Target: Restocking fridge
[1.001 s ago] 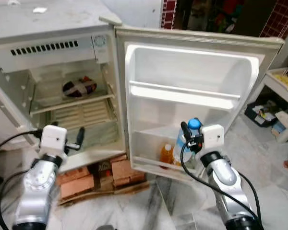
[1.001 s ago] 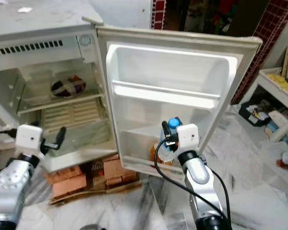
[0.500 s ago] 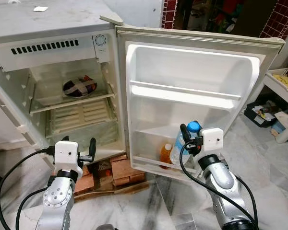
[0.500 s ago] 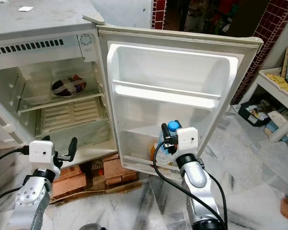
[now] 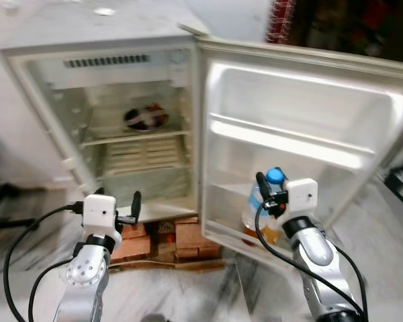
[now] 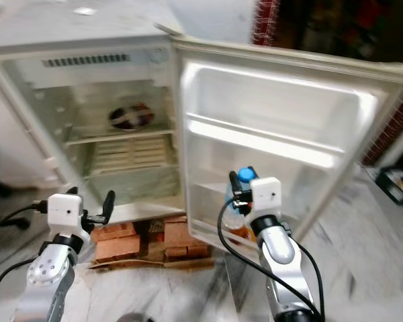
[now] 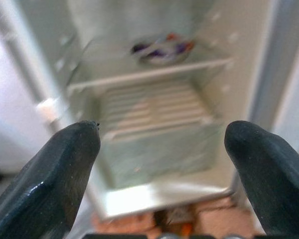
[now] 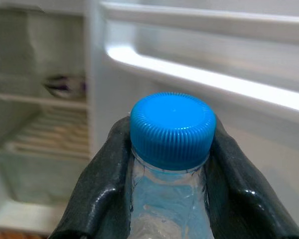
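Note:
My right gripper (image 5: 269, 194) is shut on the neck of a clear water bottle (image 5: 255, 211) with a blue cap (image 8: 172, 127), just in front of the open fridge door's bottom shelf (image 5: 223, 198). An orange drink bottle (image 6: 240, 234) peeks out behind it in that shelf. My left gripper (image 5: 117, 202) is open and holds nothing, low in front of the fridge's open compartment (image 5: 144, 168). In the left wrist view its fingers (image 7: 55, 169) frame the wire shelves. A dark patterned bowl (image 5: 146, 119) sits on the upper shelf.
The fridge stands on red bricks (image 5: 188, 231) on a marble floor. Its door (image 5: 302, 127) swings out to the right, with a long rail (image 5: 289, 144) across the middle. A black cable (image 5: 0, 204) hangs from my left arm.
The camera has swung, so the fridge now sits further right and blurred. My left arm dropped lower before the fridge a second ago. The right gripper keeps hold of the bottle.

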Controlling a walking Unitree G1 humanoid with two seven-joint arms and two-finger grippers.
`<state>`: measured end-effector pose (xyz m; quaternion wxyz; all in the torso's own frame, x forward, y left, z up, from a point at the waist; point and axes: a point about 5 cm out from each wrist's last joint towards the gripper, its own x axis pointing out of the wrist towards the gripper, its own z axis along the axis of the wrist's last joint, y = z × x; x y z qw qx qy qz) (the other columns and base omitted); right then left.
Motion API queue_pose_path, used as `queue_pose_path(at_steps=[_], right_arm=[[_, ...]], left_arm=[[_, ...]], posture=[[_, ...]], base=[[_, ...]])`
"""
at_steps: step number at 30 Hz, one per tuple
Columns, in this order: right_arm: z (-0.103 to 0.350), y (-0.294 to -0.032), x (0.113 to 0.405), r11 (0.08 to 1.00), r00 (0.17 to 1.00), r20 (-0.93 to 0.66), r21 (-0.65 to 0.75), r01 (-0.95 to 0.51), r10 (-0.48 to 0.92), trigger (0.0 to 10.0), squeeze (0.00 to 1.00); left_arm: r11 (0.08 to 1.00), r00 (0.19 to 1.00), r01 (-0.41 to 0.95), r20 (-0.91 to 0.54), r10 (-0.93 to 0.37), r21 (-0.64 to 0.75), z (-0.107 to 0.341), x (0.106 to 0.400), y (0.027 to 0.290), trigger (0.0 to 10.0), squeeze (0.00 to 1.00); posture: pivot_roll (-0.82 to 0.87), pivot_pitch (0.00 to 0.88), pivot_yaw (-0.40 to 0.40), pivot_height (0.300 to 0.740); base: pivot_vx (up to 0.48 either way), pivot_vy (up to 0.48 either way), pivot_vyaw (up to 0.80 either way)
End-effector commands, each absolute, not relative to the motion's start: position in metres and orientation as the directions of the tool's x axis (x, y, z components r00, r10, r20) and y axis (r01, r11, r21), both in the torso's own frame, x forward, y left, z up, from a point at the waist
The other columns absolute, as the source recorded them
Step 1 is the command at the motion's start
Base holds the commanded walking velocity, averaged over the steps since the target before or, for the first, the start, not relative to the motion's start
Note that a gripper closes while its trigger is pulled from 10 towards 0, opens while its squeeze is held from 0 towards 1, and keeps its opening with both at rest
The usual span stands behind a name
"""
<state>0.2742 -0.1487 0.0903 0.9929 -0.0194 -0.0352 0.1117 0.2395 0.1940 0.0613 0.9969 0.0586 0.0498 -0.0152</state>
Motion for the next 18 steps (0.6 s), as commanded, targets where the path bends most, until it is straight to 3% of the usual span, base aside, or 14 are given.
queue_pose_path(at_steps=[1, 5, 18], right_arm=[[0.0983, -0.1511, 0.2754, 0.977, 0.971, 0.106, -0.044, -0.21, 0.214, 10.0, 0.0], [0.1001, -0.1502, 0.2763, 0.977, 0.97, 0.113, -0.035, -0.211, 0.214, 10.0, 0.0], [0.1002, -0.1502, 0.2763, 0.976, 0.969, 0.115, -0.037, -0.214, 0.217, 10.0, 0.0]], left_arm=[[0.993, 0.995, 0.047, -0.095, -0.037, 0.105, 0.0627, 0.242, 0.1902, 10.0, 0.0], [0.993, 0.995, 0.048, -0.095, -0.038, 0.105, 0.0625, 0.242, 0.1903, 10.0, 0.0], [0.992, 0.993, 0.057, -0.105, -0.046, 0.108, 0.0599, 0.2424, 0.1901, 10.0, 0.0]], posture=[[0.03, 0.0, -0.032, 0.74], [0.03, 0.0, -0.033, 0.74], [0.02, 0.0, -0.032, 0.74]], base=[[0.0, 0.0, 0.0], [0.0, 0.0, 0.0], [0.296, 0.0, 0.0]])
